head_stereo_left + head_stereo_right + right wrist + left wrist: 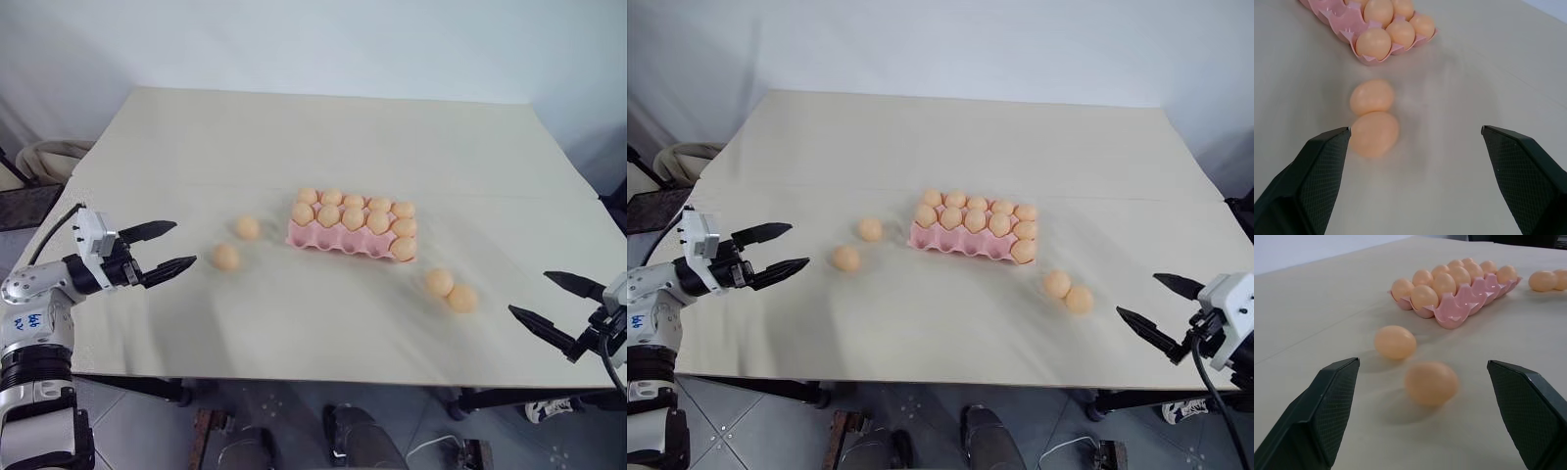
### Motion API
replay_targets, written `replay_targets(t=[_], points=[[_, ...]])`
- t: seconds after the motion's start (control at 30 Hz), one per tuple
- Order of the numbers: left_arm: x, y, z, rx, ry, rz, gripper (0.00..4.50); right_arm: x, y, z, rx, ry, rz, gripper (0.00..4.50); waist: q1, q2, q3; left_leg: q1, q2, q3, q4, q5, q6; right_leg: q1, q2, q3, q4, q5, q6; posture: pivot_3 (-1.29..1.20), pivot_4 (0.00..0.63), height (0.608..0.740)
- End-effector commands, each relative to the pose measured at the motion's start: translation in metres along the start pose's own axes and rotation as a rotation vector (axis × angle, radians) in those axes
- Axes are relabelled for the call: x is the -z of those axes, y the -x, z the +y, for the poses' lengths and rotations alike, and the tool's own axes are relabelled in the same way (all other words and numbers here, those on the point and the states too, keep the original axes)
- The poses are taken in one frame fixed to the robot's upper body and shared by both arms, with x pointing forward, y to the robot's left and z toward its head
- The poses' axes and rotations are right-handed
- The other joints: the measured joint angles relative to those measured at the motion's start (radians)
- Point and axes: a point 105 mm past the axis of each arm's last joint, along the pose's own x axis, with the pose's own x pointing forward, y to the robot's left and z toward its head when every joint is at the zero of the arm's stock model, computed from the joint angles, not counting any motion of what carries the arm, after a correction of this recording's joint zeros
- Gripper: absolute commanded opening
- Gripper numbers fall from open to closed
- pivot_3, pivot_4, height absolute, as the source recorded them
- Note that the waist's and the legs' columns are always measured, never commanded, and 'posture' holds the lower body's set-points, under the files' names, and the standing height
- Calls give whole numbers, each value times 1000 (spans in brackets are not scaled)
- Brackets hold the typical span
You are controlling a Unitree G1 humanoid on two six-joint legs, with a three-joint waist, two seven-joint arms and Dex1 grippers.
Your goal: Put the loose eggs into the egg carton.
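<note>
Flanking the pink egg carton (353, 238) mid-table, two loose eggs (236, 242) lie on its left and two (451, 290) touching on its right, so each arm takes its own pair: left gripper (167, 249) & right gripper (554, 308) both gape wide, empty, aimed inward.

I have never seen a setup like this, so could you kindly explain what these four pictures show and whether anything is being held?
This is a humanoid robot with two arms, each ending in a two-fingered black gripper. The two wide pictures come from a camera on its head, looking down over a table. The two close-ups come from cameras on its wrists, looking out between the fingers.

On the table lies a pink egg carton, mostly filled with eggs. Four loose eggs lie beside it: two on the robot's left, apart from each other, and two on its right, close together.

The left gripper and the right gripper are both open and hold nothing.
</note>
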Motion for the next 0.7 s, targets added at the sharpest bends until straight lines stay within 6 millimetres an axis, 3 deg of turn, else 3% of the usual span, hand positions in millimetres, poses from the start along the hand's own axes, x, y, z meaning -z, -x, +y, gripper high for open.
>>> replay_targets(t=[0.03, 0.23, 0.47, 0.7], points=[[-17, 4, 5, -19, -54, -34, 4458, -11, -3, 0, 1, 26, -27, 4500, 1, 0, 0, 0, 0, 0, 0, 0, 0, 0, 0, 0, 0, 0, 0, 0, 150, 740], [-21, 3, 11, -73, -21, -35, 4458, -16, -3, 1, 22, 23, -31, 4500, 0, 0, 0, 0, 0, 0, 0, 0, 0, 0, 0, 0, 0, 0, 0, 0, 150, 740], [-22, 4, 2, -6, -48, -35, 4458, -12, 4, -1, 101, -33, 68, 4500, 2, 0, 0, 0, 0, 0, 0, 0, 0, 0, 0, 0, 0, 0, 0, 0, 150, 740], [-23, 4, -4, 87, -68, -41, 4458, -24, -2, 10, 167, -75, -1, 4500, 0, 0, 0, 0, 0, 0, -1, 0, -1, 0, 0, 0, 0, -1, -1, 0, 150, 740]])
